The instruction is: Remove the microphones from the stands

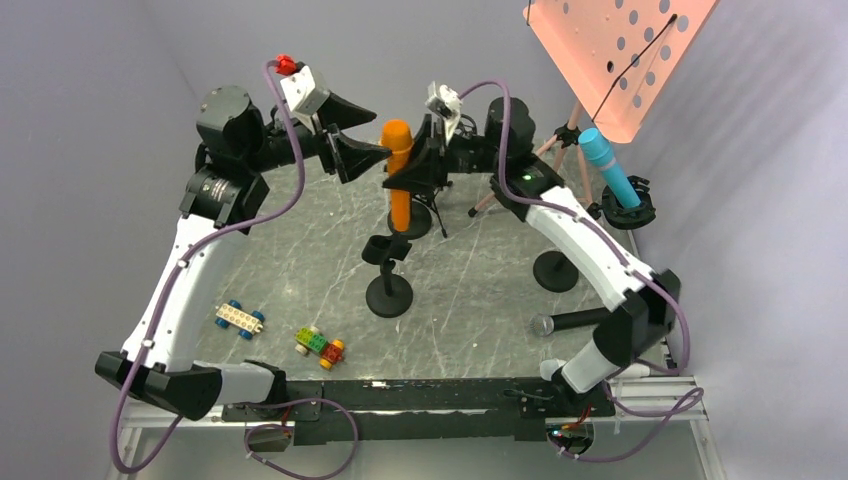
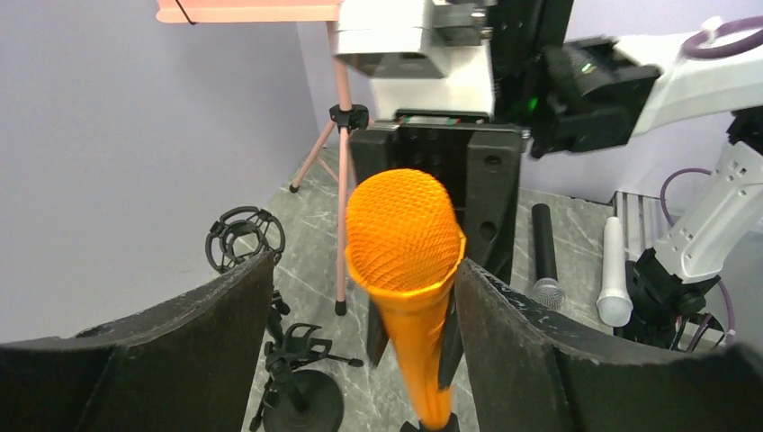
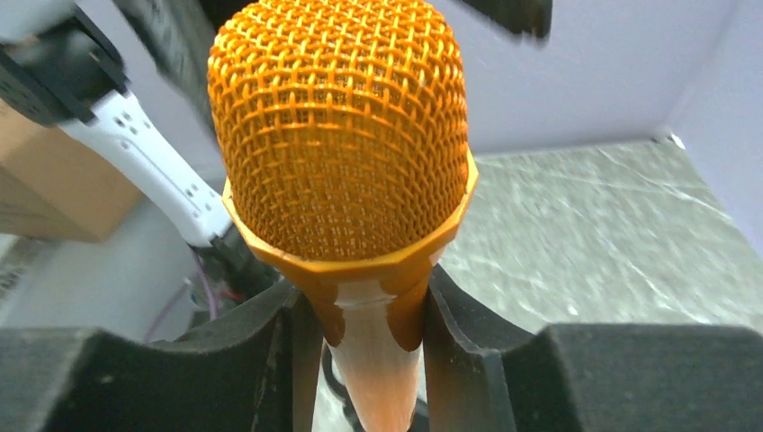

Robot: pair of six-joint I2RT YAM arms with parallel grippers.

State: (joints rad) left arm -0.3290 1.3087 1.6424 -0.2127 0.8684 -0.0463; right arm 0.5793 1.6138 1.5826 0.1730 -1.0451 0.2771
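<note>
Orange microphone [image 1: 397,170]: upright at mid-table toward the back, held up in the air with its lower end clear of its stand. It no longer sits in the clip.
Right gripper [image 3: 369,346]: fingers pinch the tapered body just under the mesh head.
Left gripper [image 2: 364,270]: fingers are spread wide, one on either side of the head, touching nothing.
Stand [image 1: 420,222]: just in front of the microphone, its clip empty, with neither arm bracing it.
Slip risk: the grip sits on a smooth taper, so the body could slide through.
Tip risk: with the base free, a knock would likely drag or topple the stand.
Bump risk: the left fingers flank the head closely, so an off-line lift could strike them.
Neighbour: another stand [image 1: 389,290] just behind could be knocked over if the first one falls.
</note>
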